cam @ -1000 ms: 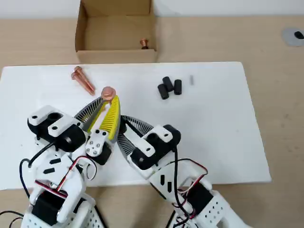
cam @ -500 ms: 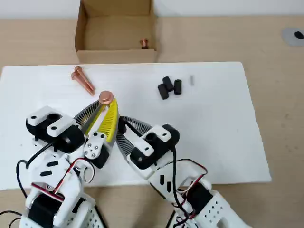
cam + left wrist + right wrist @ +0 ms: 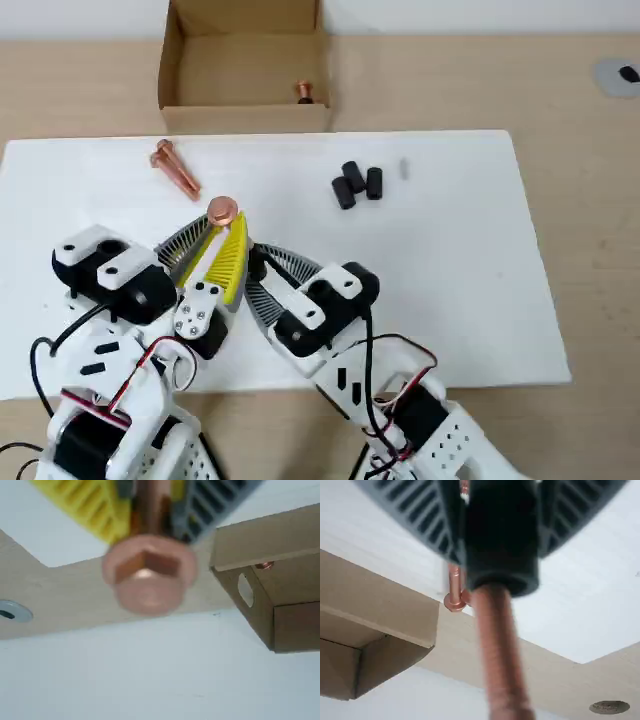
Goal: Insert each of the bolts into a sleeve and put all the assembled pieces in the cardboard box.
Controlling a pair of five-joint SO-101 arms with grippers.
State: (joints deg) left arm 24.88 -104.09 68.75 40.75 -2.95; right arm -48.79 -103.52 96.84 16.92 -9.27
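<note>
1. Nearest the arm bases, the right tool (image 3: 501,555) is closed on a black sleeve (image 3: 502,527), with its dark ribbed fingers pressing both sides. The shank of a copper bolt (image 3: 497,645) sticks out of the sleeve's end.
2. Just beyond, the left tool (image 3: 222,224) has its yellow and grey fingers clamped on the bolt's shank, and the hex flange head pokes out past the fingertips. The right tool's tip sits against the left tool's yellow finger, above the white sheet (image 3: 450,280) on the tabletop (image 3: 590,200).
3. Farther out on the sheet, two loose bolts (image 3: 176,168) lie close together on the left arm's side. Three spare sleeves (image 3: 357,184) cluster to the right, well apart from them.
4. Farthest, the cardboard box (image 3: 175,70) stands open just past the sheet's edge, with one assembled piece (image 3: 304,93) near its right wall.
</note>
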